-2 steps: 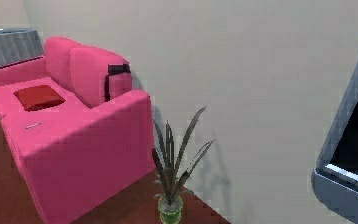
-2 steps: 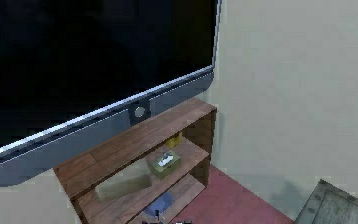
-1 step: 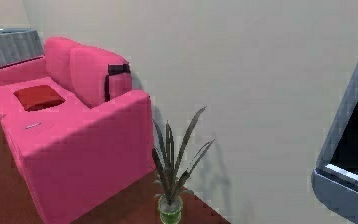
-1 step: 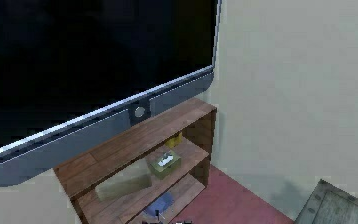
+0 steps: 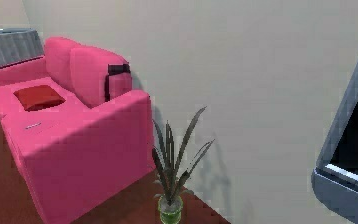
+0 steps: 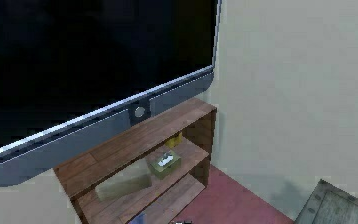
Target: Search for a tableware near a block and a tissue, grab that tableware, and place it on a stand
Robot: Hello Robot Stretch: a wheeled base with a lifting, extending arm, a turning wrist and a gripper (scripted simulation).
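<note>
– Looking at that television point(image 6: 77, 60), what sits under it?
– A wooden stand point(image 6: 187, 118), just below its smooth grey rim. It is made of brown planks with visible grain, open at the front, with a flat top and two shelves.
– Anything on the shelves?
– On the middle shelf, below the television, there is a small yellow-and-white lump point(image 6: 168, 160), and near it a flat, pale, boxy slab point(image 6: 122, 185). A bit of blue point(image 6: 137, 218) pokes out on the lowest shelf. All are too small to name.
– So where is the tableware?
– I cannot tell. None of those shapes reads plainly as a dish or a cup.
– And the gripper?
– I cannot tell its state.
– What lies away from the television?
– Near its edge is a potted plant point(image 5: 174, 160), with long, thin, spiky leaves rising from a glossy green pot point(image 5: 170, 210) on the dark red-brown floor point(image 5: 212, 212). Beyond the plant, well apart from the television, is a plump pink sofa point(image 5: 77, 120) with soft rounded arms, set against the smooth cream wall point(image 5: 257, 70). A square red cushion point(image 5: 39, 97) lies on its seat, and a dark strap-like thing point(image 5: 118, 78) hangs over its back cushion.
</note>
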